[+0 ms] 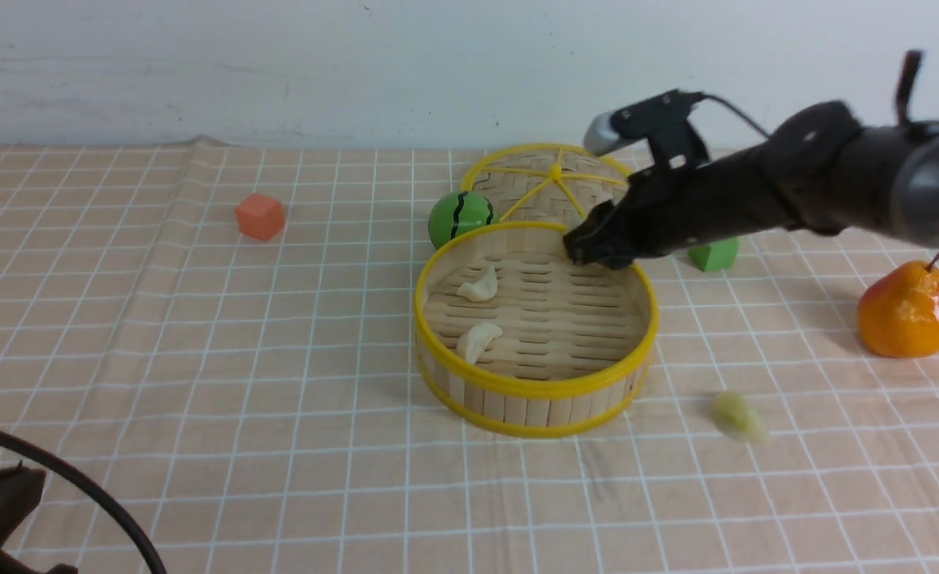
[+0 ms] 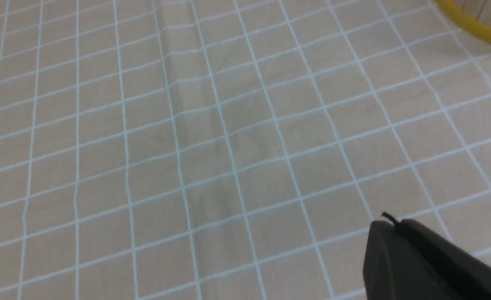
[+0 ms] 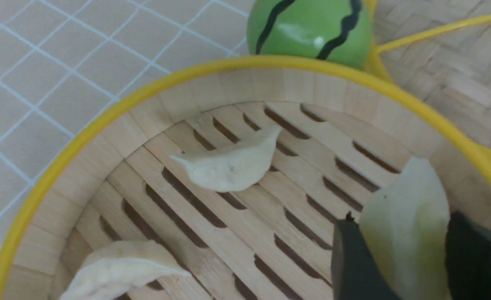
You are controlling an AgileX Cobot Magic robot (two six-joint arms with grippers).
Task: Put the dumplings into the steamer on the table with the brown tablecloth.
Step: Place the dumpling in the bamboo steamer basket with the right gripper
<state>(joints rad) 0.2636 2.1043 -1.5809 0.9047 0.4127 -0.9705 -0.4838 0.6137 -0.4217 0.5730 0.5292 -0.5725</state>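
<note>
The right tool (image 3: 410, 266), closed across the belly of a pale-green dumpling (image 3: 404, 208) over the steamer (image 1: 537, 389) floor, grips a light, soft, probably crushable item; two cream-white dumplings (image 3: 229, 166) lie ahead of its tips, another green dumpling (image 1: 739, 416) well apart on the tablecloth (image 1: 198, 359).

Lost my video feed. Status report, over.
Left gripper shut, idle. Right gripper shut on green dumpling over steamer. Two white dumplings inside, other green dumpling on cloth. Nothing blocking.

The brown tablecloth (image 1: 198, 359) bears steamer (image 1: 533, 388), lid (image 1: 533, 171), ball (image 1: 460, 218), orange cube (image 1: 261, 216), green cube (image 1: 713, 254), pear (image 1: 906, 311), dumpling (image 1: 739, 416).
</note>
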